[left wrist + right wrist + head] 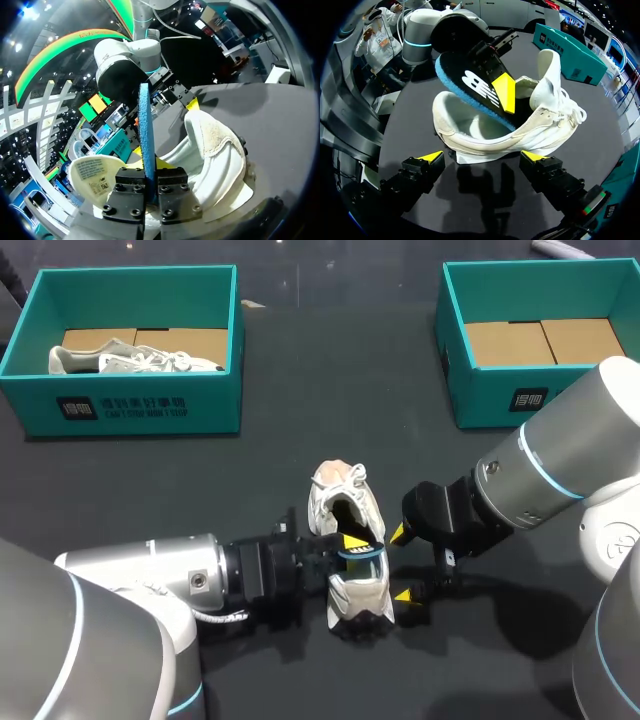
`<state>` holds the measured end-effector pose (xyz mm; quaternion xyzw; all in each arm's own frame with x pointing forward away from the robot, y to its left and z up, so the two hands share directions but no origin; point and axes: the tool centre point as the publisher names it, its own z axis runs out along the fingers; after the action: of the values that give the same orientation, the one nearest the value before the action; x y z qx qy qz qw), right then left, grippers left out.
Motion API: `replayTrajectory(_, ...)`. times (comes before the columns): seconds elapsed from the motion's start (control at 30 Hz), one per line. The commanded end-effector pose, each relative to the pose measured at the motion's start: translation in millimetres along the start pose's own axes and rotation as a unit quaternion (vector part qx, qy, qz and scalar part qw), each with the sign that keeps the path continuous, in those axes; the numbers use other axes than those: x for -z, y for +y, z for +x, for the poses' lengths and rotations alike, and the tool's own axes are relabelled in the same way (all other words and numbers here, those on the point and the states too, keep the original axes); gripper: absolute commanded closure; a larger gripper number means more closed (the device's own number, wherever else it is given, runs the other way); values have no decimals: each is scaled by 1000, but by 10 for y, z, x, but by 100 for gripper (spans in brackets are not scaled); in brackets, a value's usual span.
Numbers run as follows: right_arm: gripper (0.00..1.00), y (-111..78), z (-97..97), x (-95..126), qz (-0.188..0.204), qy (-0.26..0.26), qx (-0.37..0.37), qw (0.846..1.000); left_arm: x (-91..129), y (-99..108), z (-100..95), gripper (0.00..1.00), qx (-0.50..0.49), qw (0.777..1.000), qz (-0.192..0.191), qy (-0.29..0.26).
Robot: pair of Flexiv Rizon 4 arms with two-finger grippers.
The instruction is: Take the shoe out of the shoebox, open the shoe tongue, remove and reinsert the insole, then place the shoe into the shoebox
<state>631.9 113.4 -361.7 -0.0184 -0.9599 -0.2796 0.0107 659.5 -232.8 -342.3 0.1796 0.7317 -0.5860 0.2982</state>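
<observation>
A: Where was the shoe (485, 140) when you looked?

B: Out of both boxes, on the dark counter (250, 470) between the two arms. The left shoebox (210, 400) had another pale shoe (130, 360) lying in it. The right shoebox (480, 390) showed only its cardboard floor.

A: And the hands?

B: The left hand (149, 167) was closed on the insole (470, 90) — both fingers pinched it flat from either side near its heel end, while its front angled down into the shoe's mouth. The right hand (482, 159) stood open just beside the shoe's flank. Its yellow tips were spread along the shoe's length, neither touching as far as I could see.

A: What did the things look like?

B: It was a low white sneaker with loose laces, and what I took for the tongue (547, 70) was pulled up and forward. The insole was black on top with a white mark and had a bright blue foam edge.

A: How would they handle, do you reckon?

B: Both looked light. The insole seemed thin and bendy — I'd guess it buckles if pushed from the heel end, so a hold nearer the middle would serve better. The upper looked floppy. The firm places to grip were, I'd say, the heel collar or the sole's edge. On that smooth counter the shoe might slide unless the other hand steadied it.
</observation>
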Motion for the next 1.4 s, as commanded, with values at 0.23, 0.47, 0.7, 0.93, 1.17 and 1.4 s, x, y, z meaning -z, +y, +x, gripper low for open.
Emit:
replayTrajectory(0.23,0,-4,14,1,0,-1,0,1000,144,-202,-38,73,7,1000,-3,3)
replayTrajectory(0.47,0,-4,14,1,0,-1,0,1000,211,-347,-46,70,12,1000,6,8)
replayTrajectory(0.7,0,-4,14,1,0,-1,0,1000,165,-379,-2,100,6,1000,11,19)
replayTrajectory(0.93,0,-4,14,1,0,-1,0,1000,54,-262,46,100,-22,999,-1,29)
replayTrajectory(1.17,0,-4,14,1,0,-1,0,1000,3,-27,-11,100,-28,999,-30,27)
replayTrajectory(1.4,0,-4,14,1,0,-1,0,1000,-10,72,-33,100,-24,998,-46,29)
